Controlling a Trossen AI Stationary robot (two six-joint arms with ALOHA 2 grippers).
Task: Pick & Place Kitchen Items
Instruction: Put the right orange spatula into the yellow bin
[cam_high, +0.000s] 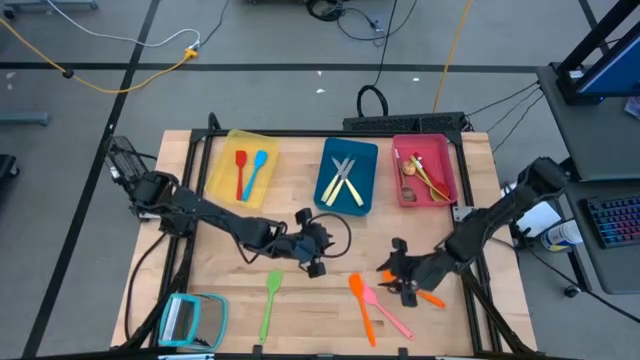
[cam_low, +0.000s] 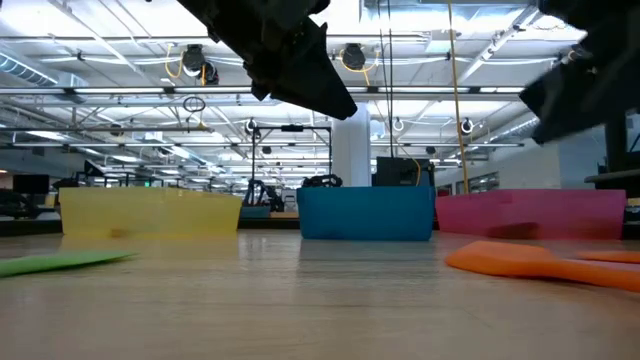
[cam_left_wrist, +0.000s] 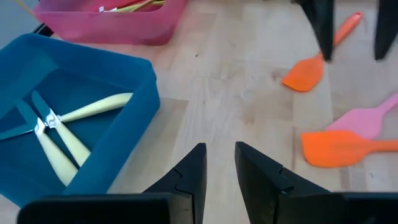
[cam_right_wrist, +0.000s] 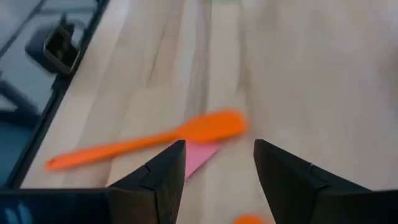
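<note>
Right hand (cam_high: 403, 283) low over desk (cam_high: 330, 300) near front right, fingers spread, empty, above orange spatula (cam_right_wrist: 149, 140) beside crossed orange and pink spatulas (cam_high: 385, 311). Left hand (cam_left_wrist: 219, 180) mid-desk before blue tray (cam_high: 347, 176), fingers narrowly apart, nothing between. Green spatula (cam_high: 269, 303) lies front left.

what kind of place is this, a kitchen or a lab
Most likely a robotics lab or workshop, not a kitchen. A wooden table on a bare floor with loose cables, open ceiling beams with hanging lights, and a keyboard alongside.
</note>
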